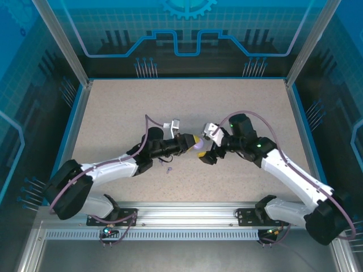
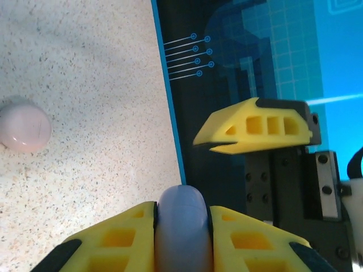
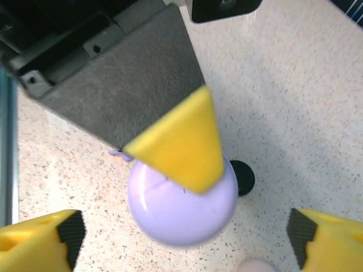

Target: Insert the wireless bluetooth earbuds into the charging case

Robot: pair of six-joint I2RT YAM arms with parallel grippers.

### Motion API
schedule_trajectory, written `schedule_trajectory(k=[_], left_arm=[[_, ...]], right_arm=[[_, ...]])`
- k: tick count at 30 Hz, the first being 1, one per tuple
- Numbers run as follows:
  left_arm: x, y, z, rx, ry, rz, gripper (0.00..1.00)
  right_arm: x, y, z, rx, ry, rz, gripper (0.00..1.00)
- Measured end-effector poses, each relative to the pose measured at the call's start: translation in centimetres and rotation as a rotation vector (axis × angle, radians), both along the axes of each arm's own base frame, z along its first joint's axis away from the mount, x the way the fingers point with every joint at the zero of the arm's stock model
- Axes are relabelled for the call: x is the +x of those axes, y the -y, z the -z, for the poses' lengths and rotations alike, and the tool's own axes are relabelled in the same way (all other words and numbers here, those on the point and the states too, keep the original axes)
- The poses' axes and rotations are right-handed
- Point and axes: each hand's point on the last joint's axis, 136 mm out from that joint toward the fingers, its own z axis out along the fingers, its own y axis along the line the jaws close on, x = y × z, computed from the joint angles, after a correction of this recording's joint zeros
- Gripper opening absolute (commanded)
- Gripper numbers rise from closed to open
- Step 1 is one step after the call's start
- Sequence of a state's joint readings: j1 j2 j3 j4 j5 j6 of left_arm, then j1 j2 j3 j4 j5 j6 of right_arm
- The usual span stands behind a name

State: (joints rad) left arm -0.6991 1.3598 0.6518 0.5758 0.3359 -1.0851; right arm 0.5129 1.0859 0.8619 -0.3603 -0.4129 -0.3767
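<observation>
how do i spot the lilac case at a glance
Look at the middle of the speckled table. There the left hand pinches a round, smooth lilac case edge-on between its yellow fingers. The neighbouring pale pink case lies loose on the table instead.

Speckled table (image 1: 187,107) between blue walls (image 1: 187,28).
The beige top has a blue edge (image 1: 187,78); the 3 walls carry circuit drawings, and 2 metal posts (image 1: 61,42) stand at its back corners.

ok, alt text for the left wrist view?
The left pincer is shut on a lilac charging case, edge-on between its fingers. A pale pink case lies on the speckled table at left; the other arm's yellow finger hangs at right.
</observation>
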Motion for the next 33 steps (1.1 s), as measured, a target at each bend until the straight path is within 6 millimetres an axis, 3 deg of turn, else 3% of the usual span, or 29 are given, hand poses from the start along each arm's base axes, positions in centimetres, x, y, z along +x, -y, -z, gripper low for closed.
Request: schedule_trajectory(k=[4,9,12,21,33], left_arm=[[-0.8,-0.6,-2.3,0.113,0.166,0.055,0.18],[-2.8,-1.7,-4.7,0.248,0.398,0.151,0.18],[-4.1,-2.3,-4.4,0.319,0.498,0.221,0.18],[-6.5,-3.1,-2.5,0.449,0.67,0.395,0.18],[-7.0,-3.0,-3.9,0.461,0.796,0.439,0.18]], right_arm=[[-0.6,1.0,-1.9,0.086,-0.003,-0.004,0.99],[-1.7,0.8,-2.4,0.14,-0.048,-0.054,0.9],[-2.4,0.3,-2.4,0.158,-0.098,-0.101,0.85],[-2.9,-1.4,-4.2,0.208,-0.169,-0.234,0.81],[-4.2,-3.6,-2.3,0.197,-0.273,-0.337,0.74]])
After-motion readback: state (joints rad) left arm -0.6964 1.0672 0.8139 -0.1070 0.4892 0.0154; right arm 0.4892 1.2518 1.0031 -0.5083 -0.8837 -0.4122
